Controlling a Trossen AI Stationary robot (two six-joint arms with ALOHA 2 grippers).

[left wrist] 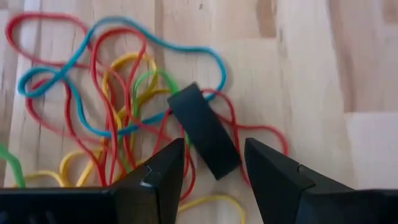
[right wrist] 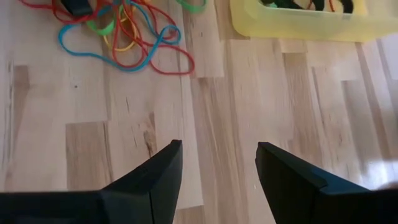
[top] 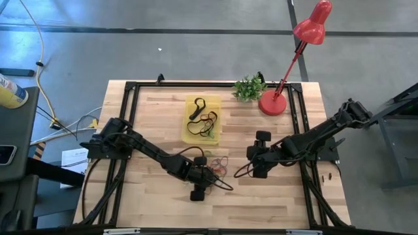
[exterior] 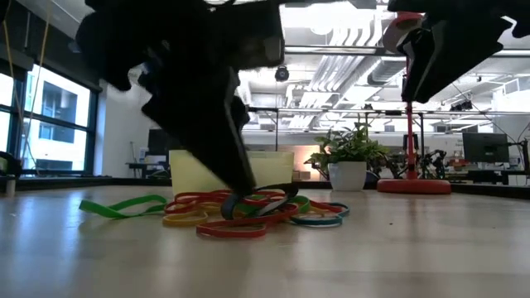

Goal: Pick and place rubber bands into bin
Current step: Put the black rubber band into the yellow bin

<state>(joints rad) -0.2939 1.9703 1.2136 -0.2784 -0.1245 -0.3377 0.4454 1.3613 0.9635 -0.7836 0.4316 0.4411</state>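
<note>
Left gripper (left wrist: 211, 171) lowered onto the loose tangle of rubber bands (left wrist: 118, 106) near the middle of the worktop (top: 261, 202), fingers apart and straddling a wide black band (left wrist: 204, 130) that lies across the coloured loops; nothing clamped yet, seemingly lined up so that closing takes that 1 band alone. Red, blue, yellow and green loops overlapping beneath it, so likely to drag along if snagged. Right gripper (right wrist: 217, 168) held above bare wood toward the right side, fingers apart and empty, clear of the pile and apparently waiting. Yellow bin (top: 189, 134) set just beyond the pile toward the far edge, a short carry away, already holding several bands, black and orange among them.
</note>
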